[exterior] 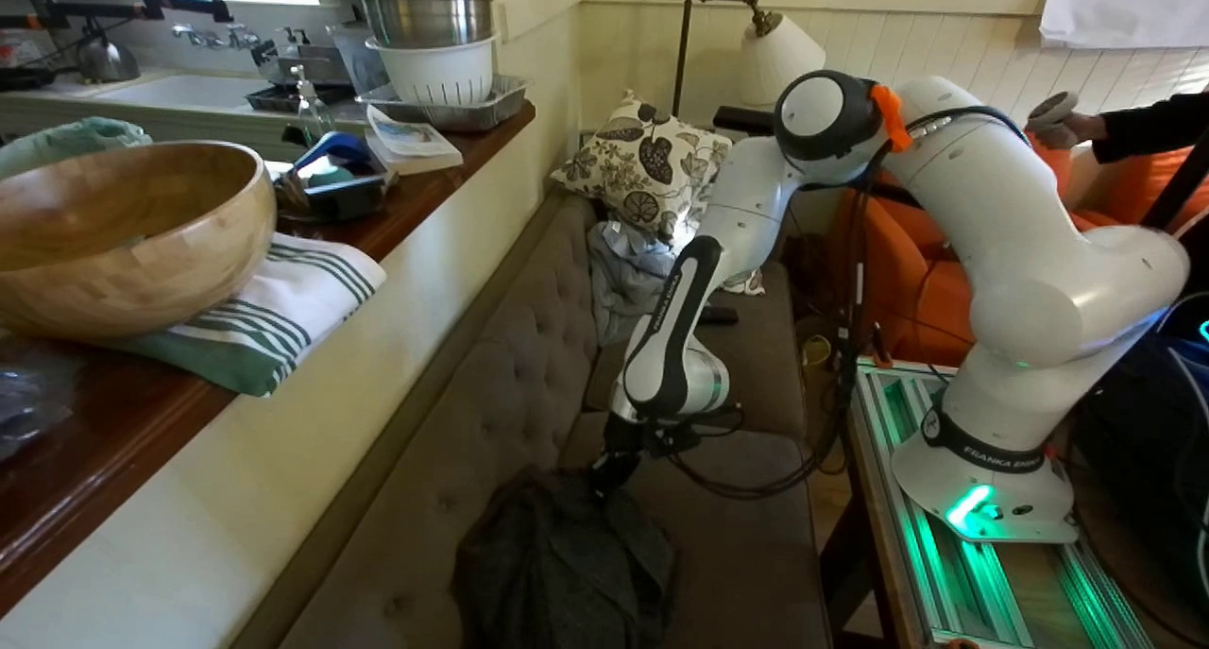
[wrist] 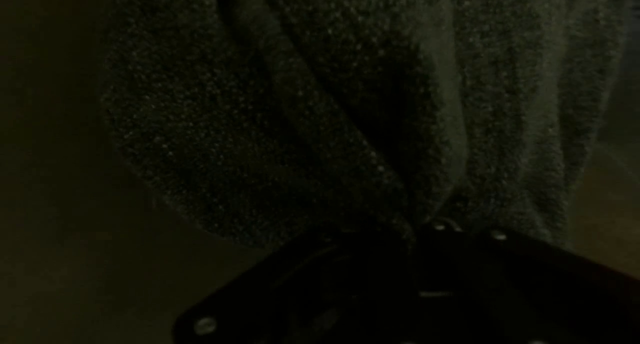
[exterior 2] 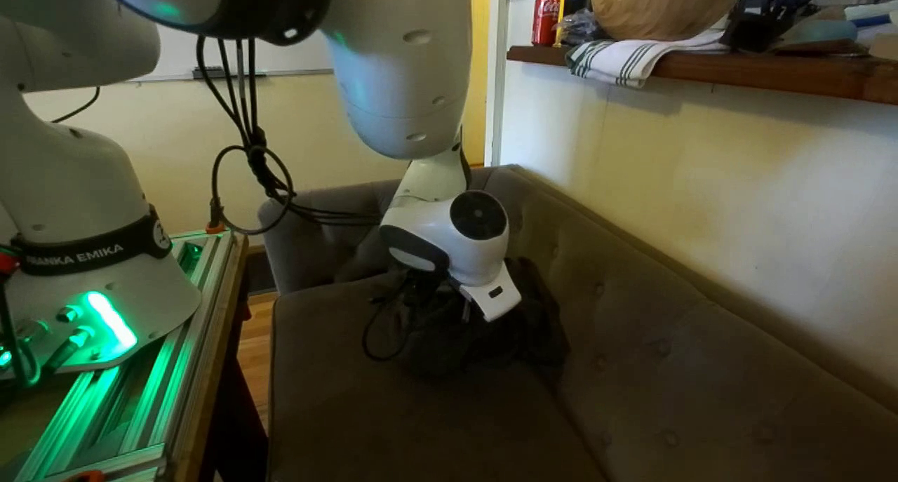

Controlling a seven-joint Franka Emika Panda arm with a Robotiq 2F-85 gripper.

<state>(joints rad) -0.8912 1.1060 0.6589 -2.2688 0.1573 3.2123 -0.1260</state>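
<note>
A dark grey cloth (exterior: 567,569) lies bunched on the brown couch (exterior: 751,555) against the tufted backrest. It also shows in an exterior view (exterior 2: 533,335), partly hidden behind the wrist. My gripper (exterior: 604,484) points down at the cloth's near-robot end and touches it. In the dark wrist view my gripper (wrist: 407,239) has its fingers close together with a pinch of the cloth (wrist: 300,108) between them. Folds of the cloth fan out from the fingertips. The fingertips are hidden in an exterior view behind the white wrist (exterior 2: 477,257).
A wooden ledge (exterior: 453,181) runs above the backrest, bearing a wooden bowl (exterior: 132,243) on a striped towel (exterior: 283,309). A patterned pillow (exterior: 652,162) and light grey cloth (exterior: 623,276) are at the couch's far end. Arm cables (exterior: 756,488) hang beside the seat edge.
</note>
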